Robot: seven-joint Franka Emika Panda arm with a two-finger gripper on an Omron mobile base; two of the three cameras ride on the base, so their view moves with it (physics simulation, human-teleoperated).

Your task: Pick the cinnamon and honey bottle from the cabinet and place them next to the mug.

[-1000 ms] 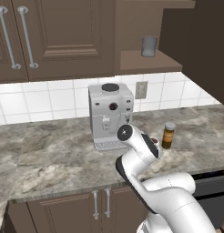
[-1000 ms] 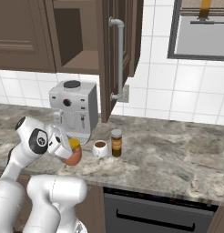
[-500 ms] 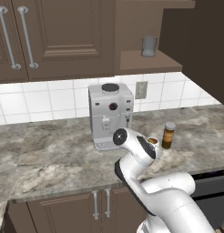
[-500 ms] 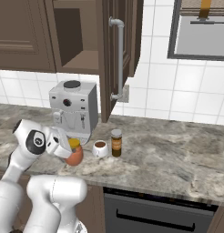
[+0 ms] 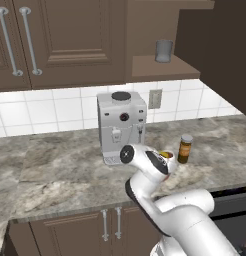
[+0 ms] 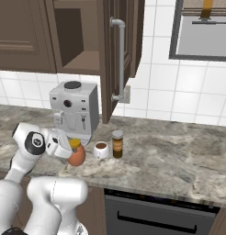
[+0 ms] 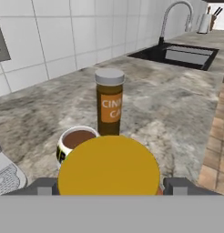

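The slim dark-brown cinnamon jar with a grey lid and orange-tan label (image 6: pixel 117 144) already stands upright on the grey marbled table (image 6: pixel 179 160), just beside the small white mug of dark brown liquid (image 6: pixel 101 149), at the centre of the right base view. By the look of it, that half of the task is done.

The squat orange honey bottle with a yellow lid (image 6: pixel 76 155) sits between the fingers of the end effector (image 6: pixel 72 154), left of centre in the right base view, on the near side of the mug. In the hand view its yellow lid (image 7: pixel 109 166) takes up the lower middle of the frame, with a dark finger tip (image 7: pixel 177 184) at either side of it, and the mug (image 7: pixel 75 141) and cinnamon jar (image 7: pixel 109 103) just behind. The jaws appear closed on the bottle. Whether its base rests on the table yet I cannot tell.

The dark brown wooden wall cabinet (image 6: pixel 82 58) stands open at the top of the right base view. What seems left is setting the bottle down, releasing it and drawing the arm away.
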